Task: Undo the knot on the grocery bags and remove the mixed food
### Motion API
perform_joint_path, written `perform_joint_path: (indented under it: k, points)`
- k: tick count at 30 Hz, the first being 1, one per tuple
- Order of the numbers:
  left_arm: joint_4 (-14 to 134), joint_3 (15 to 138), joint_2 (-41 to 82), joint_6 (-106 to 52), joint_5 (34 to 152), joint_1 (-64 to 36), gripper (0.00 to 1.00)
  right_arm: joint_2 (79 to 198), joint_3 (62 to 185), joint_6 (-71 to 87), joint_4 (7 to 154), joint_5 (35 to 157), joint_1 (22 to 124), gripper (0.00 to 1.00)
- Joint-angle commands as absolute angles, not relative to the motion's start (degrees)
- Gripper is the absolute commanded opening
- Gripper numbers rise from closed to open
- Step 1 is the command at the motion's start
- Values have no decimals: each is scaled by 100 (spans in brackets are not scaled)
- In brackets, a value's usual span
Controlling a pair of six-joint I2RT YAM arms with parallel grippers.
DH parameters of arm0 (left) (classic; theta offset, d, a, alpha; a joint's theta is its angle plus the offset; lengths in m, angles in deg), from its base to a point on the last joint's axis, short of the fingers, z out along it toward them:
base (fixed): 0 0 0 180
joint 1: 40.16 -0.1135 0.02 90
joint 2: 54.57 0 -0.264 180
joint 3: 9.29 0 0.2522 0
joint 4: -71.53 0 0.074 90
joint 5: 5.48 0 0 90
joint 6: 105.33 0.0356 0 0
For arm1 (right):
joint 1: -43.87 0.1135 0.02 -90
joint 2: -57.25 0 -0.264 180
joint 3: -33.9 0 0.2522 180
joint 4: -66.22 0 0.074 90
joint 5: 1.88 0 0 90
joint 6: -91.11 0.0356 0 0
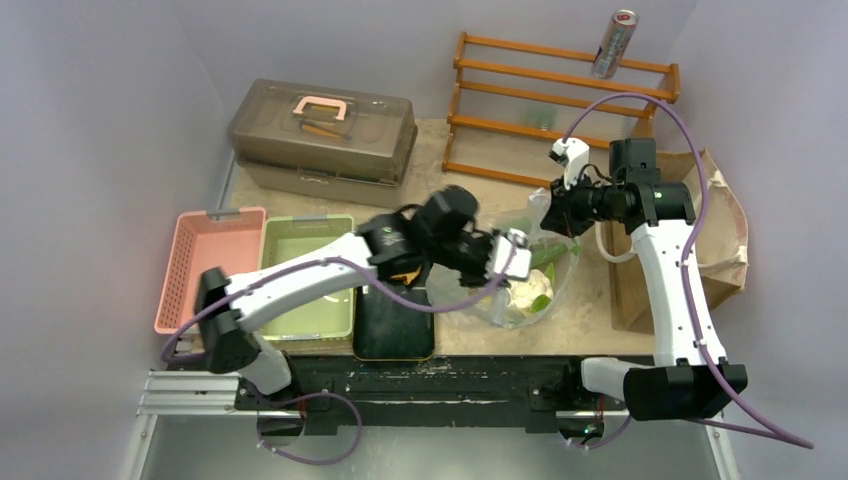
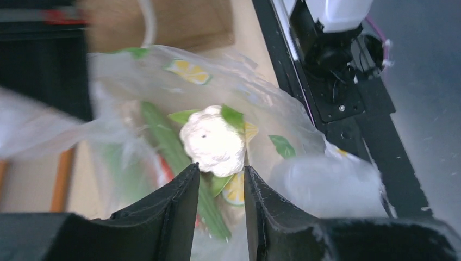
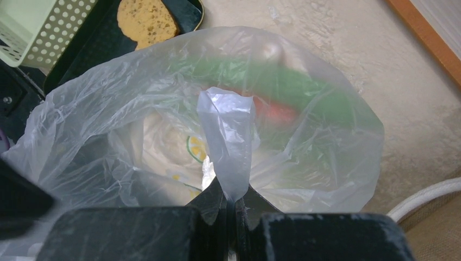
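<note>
A transparent plastic bag (image 1: 530, 285) is pictured on the table between both arms. A twisted flap of its film is pinched tight between the fingers of the right gripper (image 3: 235, 204), which is seen at the bag's far side in the overhead view. The left gripper (image 2: 220, 168) is held over the bag from its left. Its jaws are parted by a narrow gap, and nothing is seen clamped between them.

Inside the bag, a white cauliflower (image 2: 212, 142) is shown just beyond the left fingertips. A long green cucumber (image 2: 174, 147) lies beside it. An orange-red item (image 3: 277, 111), too blurred to be named, is seen against the cucumber.

A brown toast slice (image 3: 147, 19) is seen on a black tray (image 1: 395, 330) just left of the bag. A brown paper bag (image 1: 725, 230) is seen near the bag's right side.
</note>
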State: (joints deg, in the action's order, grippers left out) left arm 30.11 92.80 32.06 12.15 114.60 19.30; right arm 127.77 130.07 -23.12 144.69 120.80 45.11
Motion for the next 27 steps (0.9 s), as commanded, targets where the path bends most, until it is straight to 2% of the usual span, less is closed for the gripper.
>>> perform_joint_path:
  k: [1, 6, 8, 12, 17, 21, 24, 27]
  points:
    - [4209, 9350, 4004, 1987, 10633, 2342, 32, 12629, 12954, -1838, 14297, 12045, 4536, 0]
    - [4138, 8955, 4514, 2512, 10149, 2348, 30, 12502, 12737, -1952, 14329, 11796, 4527, 0]
    - [4233, 8371, 4425, 2736, 9990, 2333, 31, 12470, 12654, -2127, 14423, 11633, 4528, 0]
    - [4465, 7138, 3945, 3095, 9969, 2323, 43, 12298, 12417, -2501, 14610, 11471, 4528, 0]
    - [3970, 6896, 3979, 2841, 9674, 2306, 63, 12189, 12175, -2801, 14801, 11574, 4528, 0]
    - [4331, 6601, 3808, 2578, 9374, 2278, 77, 12199, 12095, -3003, 14977, 11616, 4528, 0]
    - [4579, 6688, 3713, 2055, 9234, 2187, 80, 12125, 12023, -3092, 15018, 11637, 4528, 0]
    - [4586, 7019, 3909, 1674, 9015, 2086, 77, 12007, 11956, -3238, 15135, 11729, 4528, 0]
